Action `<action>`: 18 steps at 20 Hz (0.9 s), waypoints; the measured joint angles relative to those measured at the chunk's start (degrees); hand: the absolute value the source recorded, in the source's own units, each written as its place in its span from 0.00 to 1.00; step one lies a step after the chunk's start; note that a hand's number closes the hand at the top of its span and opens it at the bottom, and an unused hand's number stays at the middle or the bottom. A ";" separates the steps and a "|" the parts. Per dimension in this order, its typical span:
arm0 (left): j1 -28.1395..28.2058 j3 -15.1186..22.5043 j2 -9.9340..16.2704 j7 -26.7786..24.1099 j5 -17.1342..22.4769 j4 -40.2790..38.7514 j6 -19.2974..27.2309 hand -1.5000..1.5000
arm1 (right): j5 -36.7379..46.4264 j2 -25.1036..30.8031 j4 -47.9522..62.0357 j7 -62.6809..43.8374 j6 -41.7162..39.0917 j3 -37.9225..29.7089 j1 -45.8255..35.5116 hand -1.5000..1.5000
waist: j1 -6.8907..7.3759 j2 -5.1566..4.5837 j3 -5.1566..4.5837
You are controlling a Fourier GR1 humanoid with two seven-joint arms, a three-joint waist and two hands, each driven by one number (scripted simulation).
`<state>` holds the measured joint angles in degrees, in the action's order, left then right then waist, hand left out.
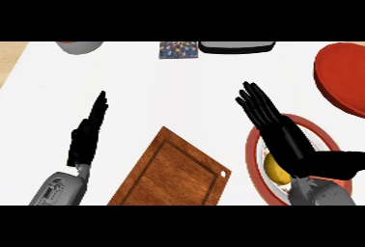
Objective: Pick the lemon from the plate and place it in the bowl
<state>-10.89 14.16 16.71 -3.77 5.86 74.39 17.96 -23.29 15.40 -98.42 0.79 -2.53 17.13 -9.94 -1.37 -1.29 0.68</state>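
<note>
We see the right robot hand [285,140] stretched flat with straight fingers above the red-rimmed plate [254,159], holding nothing. The lemon [275,167] lies on that plate, partly hidden beneath the palm. The red bowl [342,79] sits beyond, at the right edge. The left robot hand [87,137] (open, fingers up) rests over the white tabletop [164,96], left of a wooden cutting board [175,171].
</note>
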 measured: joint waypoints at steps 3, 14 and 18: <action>0.46 1.04 0.37 -0.05 0.18 1.53 -2.01 0.50 | 2.04 -0.43 0.39 -0.97 7.40 -4.13 2.90 1.00 | -0.31 0.88 -0.40; 0.47 5.49 -0.24 0.96 3.95 8.83 -11.12 0.50 | 18.87 0.05 4.58 -10.50 40.84 -14.75 18.66 0.00 | -1.26 1.47 -0.93; 0.26 6.22 -0.14 2.83 4.82 10.94 -13.25 0.50 | 27.47 5.93 2.80 -21.24 43.08 -11.50 19.36 0.00 | 0.58 1.37 -0.91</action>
<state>-10.63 20.39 16.57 -0.94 10.69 85.33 4.71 4.18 21.33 -95.62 -20.45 40.54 5.63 9.42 -0.79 0.07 -0.23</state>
